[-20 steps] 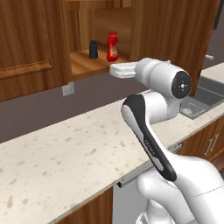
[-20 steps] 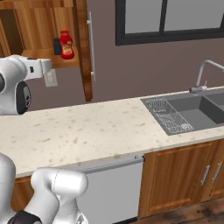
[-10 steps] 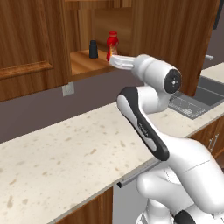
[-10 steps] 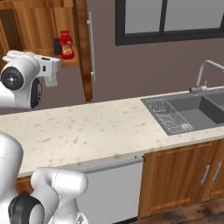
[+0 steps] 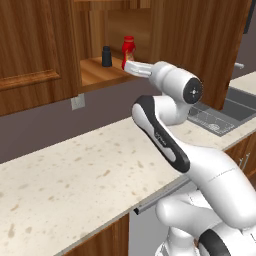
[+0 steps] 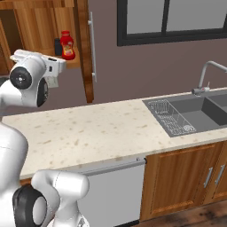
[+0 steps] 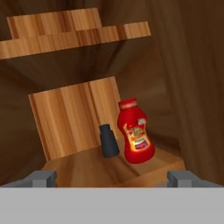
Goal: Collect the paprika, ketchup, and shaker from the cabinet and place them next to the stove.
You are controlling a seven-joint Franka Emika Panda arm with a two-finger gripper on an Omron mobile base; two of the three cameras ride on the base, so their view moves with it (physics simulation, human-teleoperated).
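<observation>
Red ketchup (image 7: pixel 135 136) stands upright on the cabinet (image 5: pixel 100 72) shelf, straight ahead of the pincer (image 7: pixel 111 177) and a little to its right in the hand view. Its fingers (image 7: pixel 41 178) are spread wide, holding nothing. Just left of the bottle, slightly farther in, stands the shaker (image 7: pixel 108 140).

I see a bright red ketchup (image 7: pixel 136 138) with a pale label patch, a dull black-grey shaker (image 7: pixel 109 140), and warm brown wood grain on the cabinet (image 7: pixel 70 118). My countertop (image 5: pixel 75 175) is cream with tan speckles; the sink (image 6: pixel 208 108) is grey.
</observation>
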